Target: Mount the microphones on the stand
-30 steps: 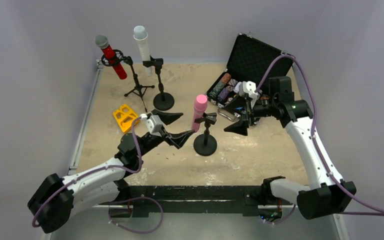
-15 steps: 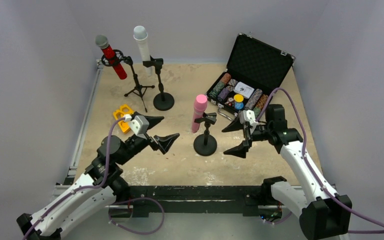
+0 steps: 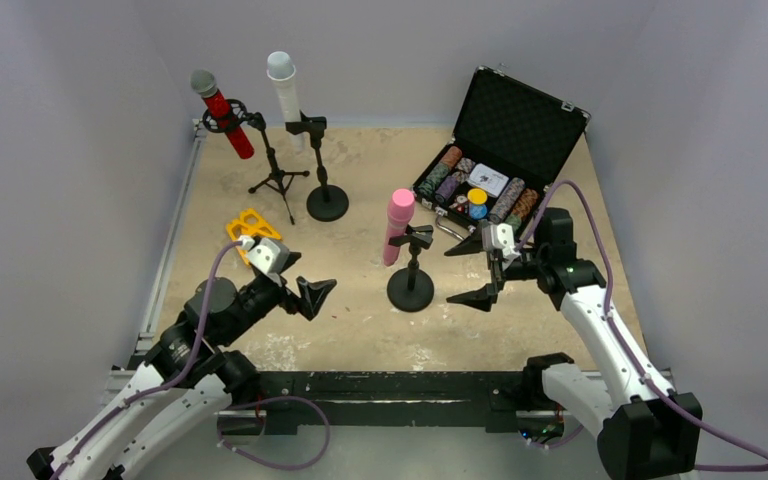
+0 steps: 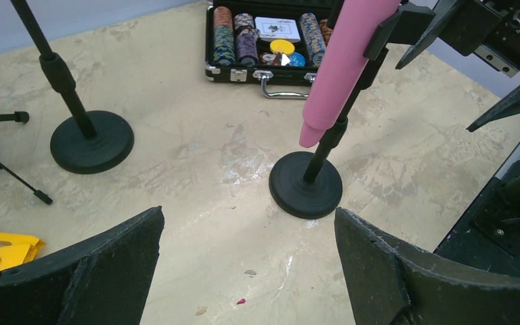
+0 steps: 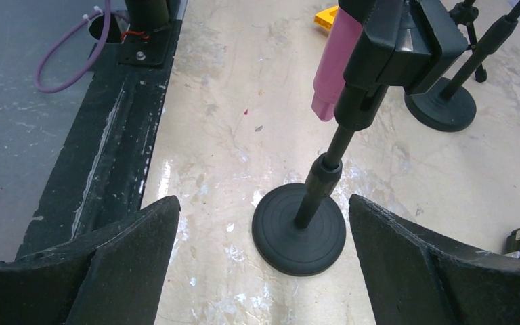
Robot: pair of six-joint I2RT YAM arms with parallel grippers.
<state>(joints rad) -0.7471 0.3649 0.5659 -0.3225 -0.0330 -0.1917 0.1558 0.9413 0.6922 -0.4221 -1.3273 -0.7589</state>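
Note:
The pink microphone [image 3: 398,226] sits upright in the clip of a round-base stand [image 3: 410,289] at the table's middle; it also shows in the left wrist view [image 4: 342,64] and the right wrist view [image 5: 335,61]. The red glittery microphone [image 3: 222,112] is held tilted in a tripod stand [image 3: 278,180] at the back left. The white microphone [image 3: 284,90] is held in another round-base stand [image 3: 327,202]. My left gripper [image 3: 300,278] is open and empty, left of the pink microphone's stand. My right gripper [image 3: 466,272] is open and empty, right of that stand.
An open black case [image 3: 495,150] with poker chips lies at the back right. A yellow plastic piece [image 3: 248,226] lies on the table at the left, behind my left gripper. A black rail [image 3: 390,385] runs along the near edge.
My left arm has drawn back toward the near left, away from the pink microphone's stand. My right arm has come down and back from the case, then barely moved.

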